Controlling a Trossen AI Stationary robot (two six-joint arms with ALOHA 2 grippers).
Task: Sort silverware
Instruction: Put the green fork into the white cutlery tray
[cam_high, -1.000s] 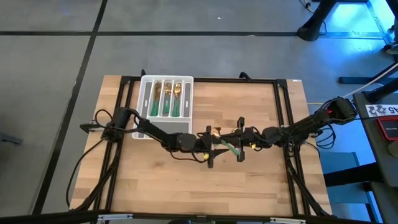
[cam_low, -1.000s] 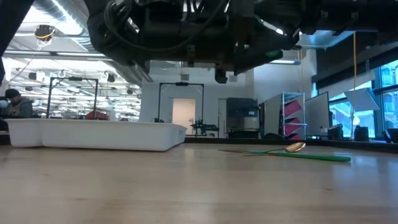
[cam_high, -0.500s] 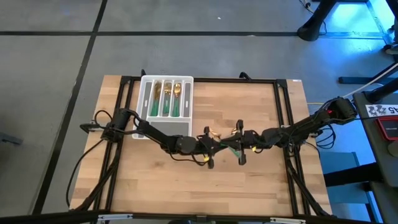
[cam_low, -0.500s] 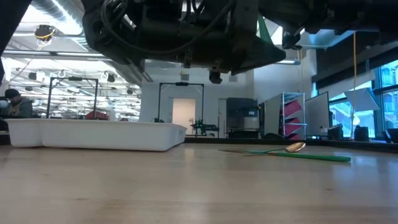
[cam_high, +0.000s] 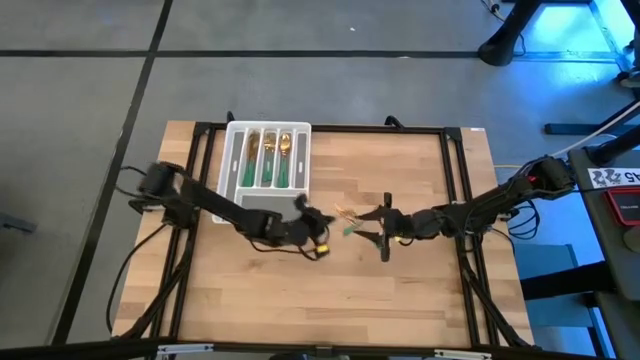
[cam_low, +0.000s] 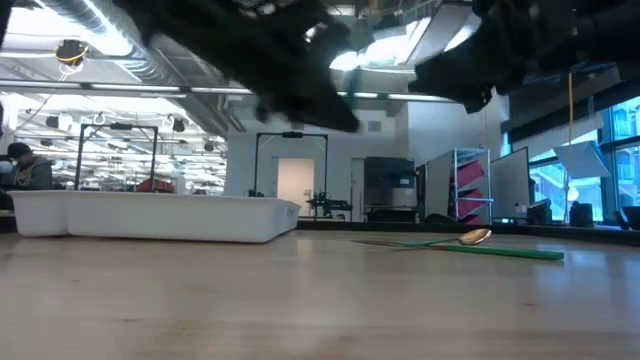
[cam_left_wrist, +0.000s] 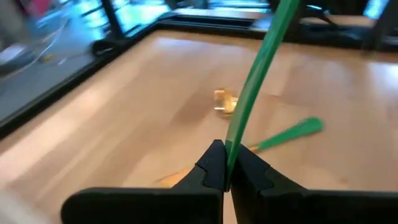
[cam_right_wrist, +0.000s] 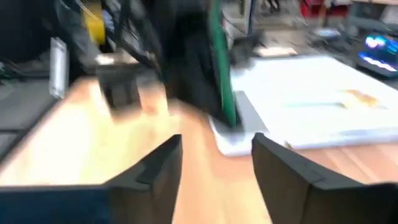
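Observation:
My left gripper (cam_high: 318, 220) hovers over the middle of the table, shut on a piece of silverware with a slim green handle (cam_left_wrist: 255, 74); its head does not show. My right gripper (cam_right_wrist: 217, 165) stands open just to the right (cam_high: 374, 226), with nothing between its fingers. It faces the left arm and the green handle (cam_right_wrist: 221, 68). A spoon with a gold head (cam_left_wrist: 224, 102) and green handle (cam_low: 515, 253) lies flat on the wood below them. Several gold-headed pieces (cam_high: 268, 158) lie in the white tray (cam_high: 232, 150). My left gripper pinches the green handle (cam_left_wrist: 232, 144) between its two fingertips. The handle runs on past the fingers, slanting up and away from them. The piece is lifted clear of the table.
The white tray (cam_low: 150, 215) sits at the table's far left, close to the left arm. A black frame (cam_high: 455, 190) runs around the tabletop. Bare wood (cam_high: 400, 300) lies toward the near edge.
My left gripper has drawn away from the right gripper toward the table's left edge and the tray. It has sunk a little and tipped up, and has taken the green-handled piece along. My right gripper stays near the middle without the piece. The spoon on the table has not moved.

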